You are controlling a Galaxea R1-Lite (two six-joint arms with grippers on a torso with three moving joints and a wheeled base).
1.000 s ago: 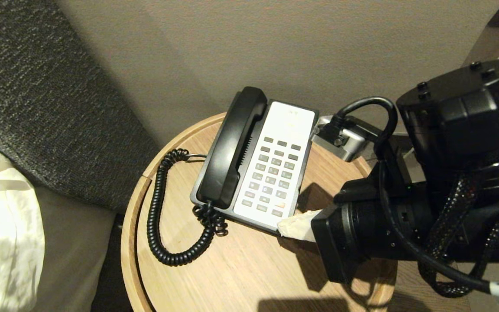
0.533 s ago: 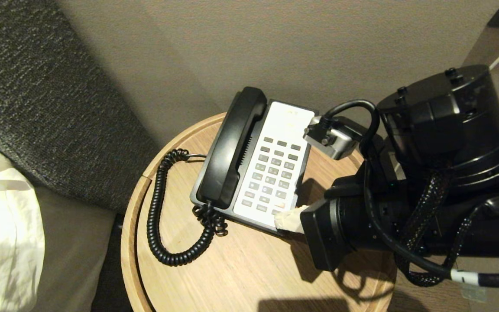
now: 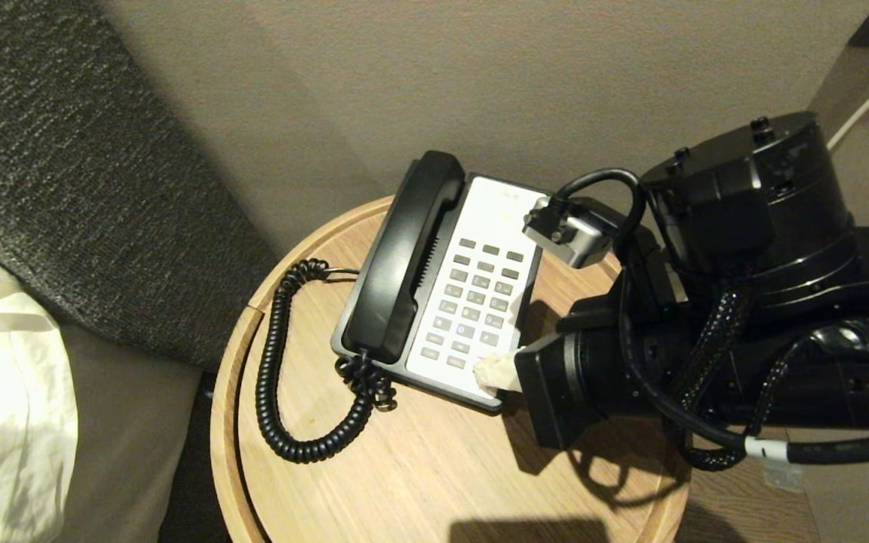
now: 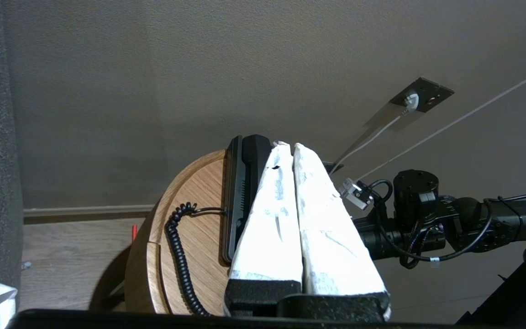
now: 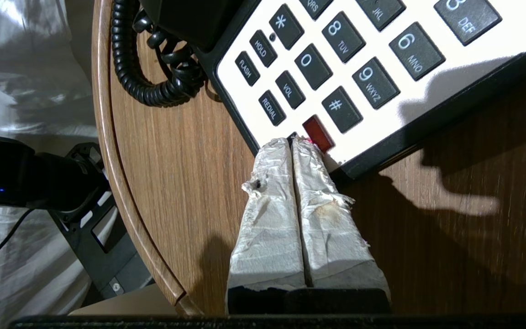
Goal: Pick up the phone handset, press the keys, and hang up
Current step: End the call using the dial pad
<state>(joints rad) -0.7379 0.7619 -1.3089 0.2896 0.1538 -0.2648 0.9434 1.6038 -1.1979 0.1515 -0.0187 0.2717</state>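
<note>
Grey keys (image 3: 472, 305) lie just beyond the right end effector (image 5: 292, 142), its taped fingers pressed together at the red key.

Right gripper (image 5: 292, 142) tips hide a key beside the red key (image 5: 318, 133)

**Handset cradled, keypad face-up**

Glossy black phone handset (image 3: 403, 260) lies in its cradle beside the white faceplate, its coiled cord looping from the near end. Grey keys (image 3: 476, 302) sit in rows, the red one at the near corner.
</note>
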